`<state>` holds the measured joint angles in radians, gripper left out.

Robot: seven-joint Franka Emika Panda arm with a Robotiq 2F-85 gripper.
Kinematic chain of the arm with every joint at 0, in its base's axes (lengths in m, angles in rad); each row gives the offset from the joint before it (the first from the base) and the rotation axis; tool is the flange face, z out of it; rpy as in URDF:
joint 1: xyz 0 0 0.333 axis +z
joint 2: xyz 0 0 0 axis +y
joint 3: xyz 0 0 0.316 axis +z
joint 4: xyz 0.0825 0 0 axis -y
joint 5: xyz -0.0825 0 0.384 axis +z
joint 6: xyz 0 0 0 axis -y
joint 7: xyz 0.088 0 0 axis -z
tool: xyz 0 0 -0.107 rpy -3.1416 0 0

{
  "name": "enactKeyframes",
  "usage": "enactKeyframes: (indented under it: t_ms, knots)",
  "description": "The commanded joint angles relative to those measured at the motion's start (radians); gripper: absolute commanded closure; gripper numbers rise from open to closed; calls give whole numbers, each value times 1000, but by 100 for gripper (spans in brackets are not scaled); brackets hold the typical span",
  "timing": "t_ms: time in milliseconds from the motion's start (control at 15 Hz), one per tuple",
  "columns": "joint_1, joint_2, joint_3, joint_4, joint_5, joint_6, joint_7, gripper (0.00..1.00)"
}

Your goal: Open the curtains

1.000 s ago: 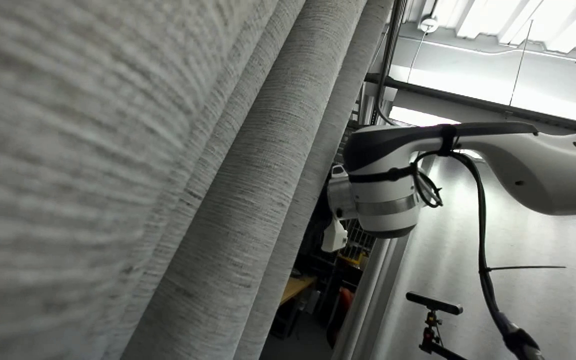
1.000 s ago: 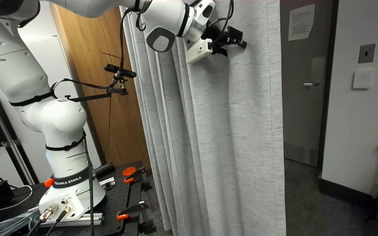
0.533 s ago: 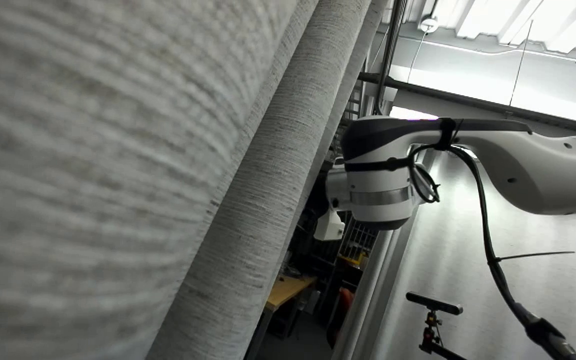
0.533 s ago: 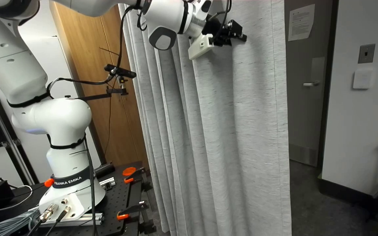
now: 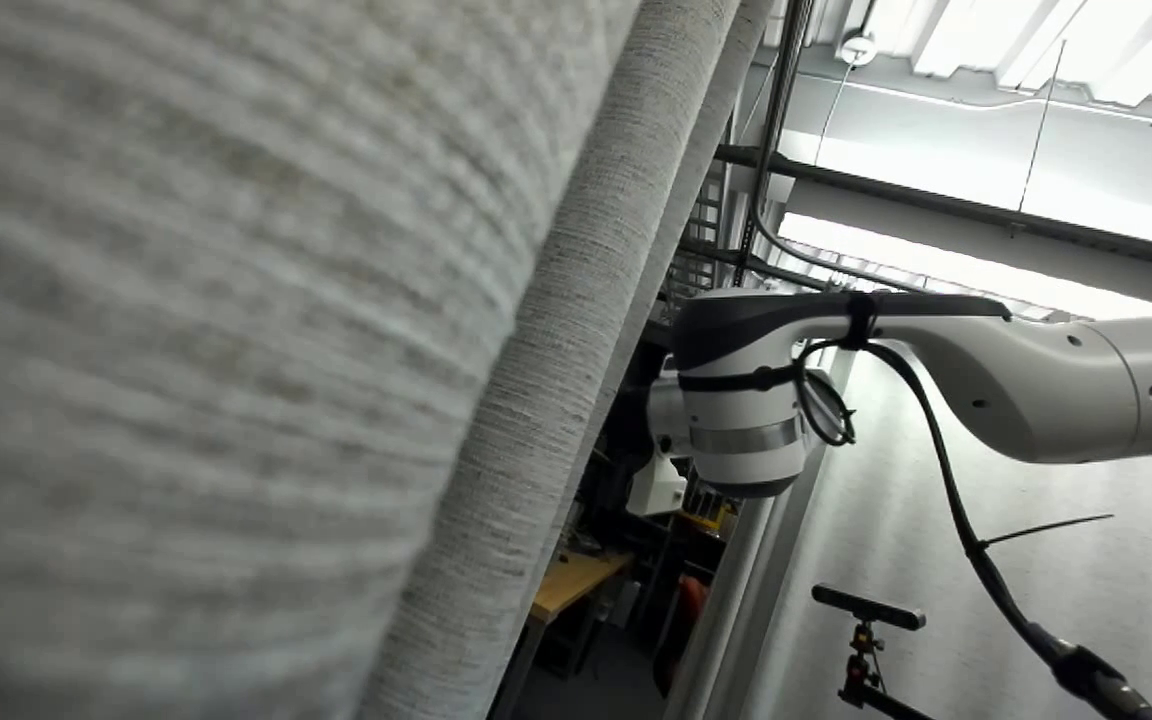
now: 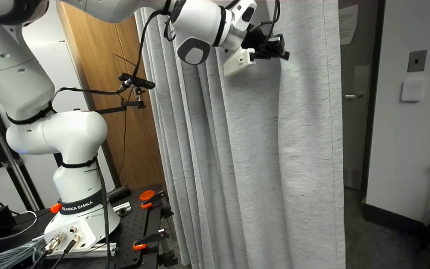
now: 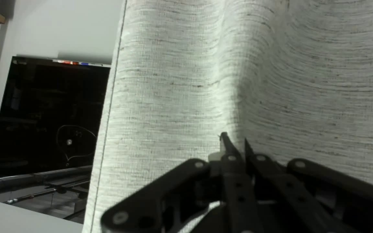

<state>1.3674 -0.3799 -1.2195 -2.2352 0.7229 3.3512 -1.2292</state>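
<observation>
Light grey woven curtains (image 6: pixel 308 130) hang in long folds. They fill the left of an exterior view (image 5: pixel 286 350) at close range. My gripper (image 6: pixel 285 56) is up high against the fabric, some way in from the panel's free edge. In the wrist view, the black fingers of the gripper (image 7: pixel 235 136) are nearly together, and a ridge of the curtain (image 7: pixel 173 97) runs down into the narrow gap at their tips. They look shut on that fold. How deep the cloth sits between them is hidden.
A grey door (image 6: pixel 357 130) stands beyond the curtain's edge. A wooden cabinet (image 6: pixel 136 130) is behind the arm. A camera on a bracket (image 6: pixel 136 81) sits near the elbow. The wrist view also has a dark glossy panel (image 7: pixel 44 129) on the wall.
The fingers have gone from open to shut. My gripper has shifted right, dipping slightly of late, and the curtain's free edge has moved right, covering more of the door.
</observation>
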Motion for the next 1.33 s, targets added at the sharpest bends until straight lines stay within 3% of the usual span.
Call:
enactKeyframes:
  t_ms: [0,333,600,1267]
  knots:
    - [88,-45,-111,16,-38,56,-19,100]
    - [145,-34,-298,74,-86,70,-32,100]
    - [203,-17,-533,174,-128,49,-28,100]
    - [422,66,-1148,362,-60,25,-31,100]
